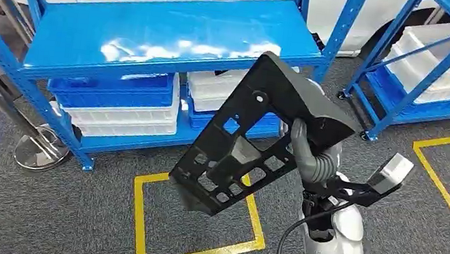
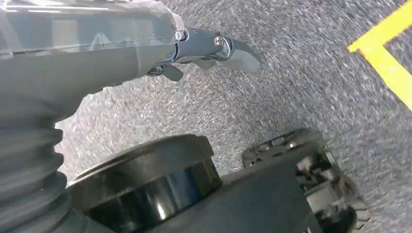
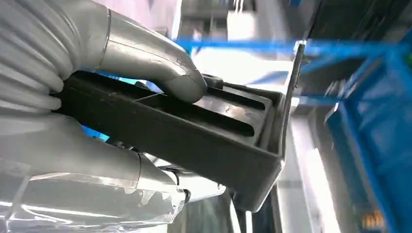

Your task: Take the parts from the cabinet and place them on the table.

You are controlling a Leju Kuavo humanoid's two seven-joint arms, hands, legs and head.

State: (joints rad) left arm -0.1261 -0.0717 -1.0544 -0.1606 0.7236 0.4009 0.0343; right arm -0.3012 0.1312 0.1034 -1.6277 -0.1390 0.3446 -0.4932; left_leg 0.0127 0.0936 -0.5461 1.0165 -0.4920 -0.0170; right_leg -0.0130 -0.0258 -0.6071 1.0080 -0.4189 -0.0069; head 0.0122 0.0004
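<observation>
The part [image 1: 253,136] looks like matt black moulded plastic. The shelf [image 1: 163,30] is blue painted metal, glossy, with light reflections. The floor [image 1: 71,218] is rough grey carpet with smooth yellow tape [image 1: 141,220]. The right hand [image 1: 314,156] has a grey ribbed, rubber-like cover.

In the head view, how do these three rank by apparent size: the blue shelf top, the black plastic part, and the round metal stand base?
1. Blue shelf top, largest.
2. Black plastic part, held in the right hand; it is nearer the camera, so it looks bigger than it is.
3. Round metal stand base, smallest.
</observation>
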